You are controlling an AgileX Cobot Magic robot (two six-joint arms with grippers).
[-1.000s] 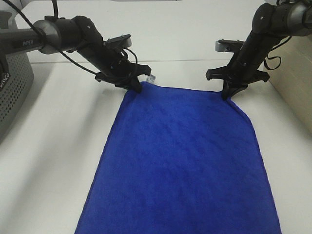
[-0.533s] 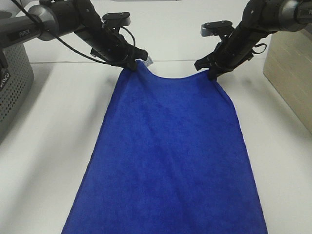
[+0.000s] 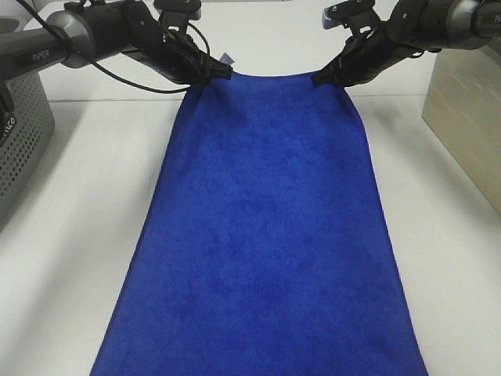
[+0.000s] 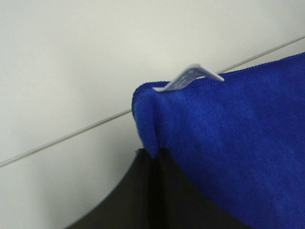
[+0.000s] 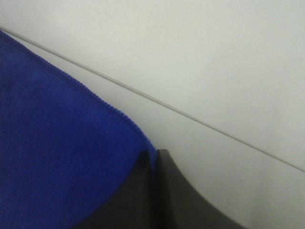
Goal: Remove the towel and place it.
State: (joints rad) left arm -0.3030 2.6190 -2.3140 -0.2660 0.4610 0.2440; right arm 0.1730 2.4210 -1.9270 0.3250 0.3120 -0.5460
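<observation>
At far corners, towel point(image 3: 262, 235) pinched by left gripper point(image 3: 218, 72) and right gripper point(image 3: 322, 78).

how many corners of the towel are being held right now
2. The left gripper pinches the far-left corner of the towel, by the white tag; the right gripper pinches the far-right corner. The near corners fall outside the picture.

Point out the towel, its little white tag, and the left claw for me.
towel point(image 3: 262, 235), high camera view, middle of the blue cloth.
tag point(image 4: 190, 76), left wrist view, the white strip at the corner.
left claw point(image 3: 215, 73), high camera view, tips pinching the towel corner.
</observation>
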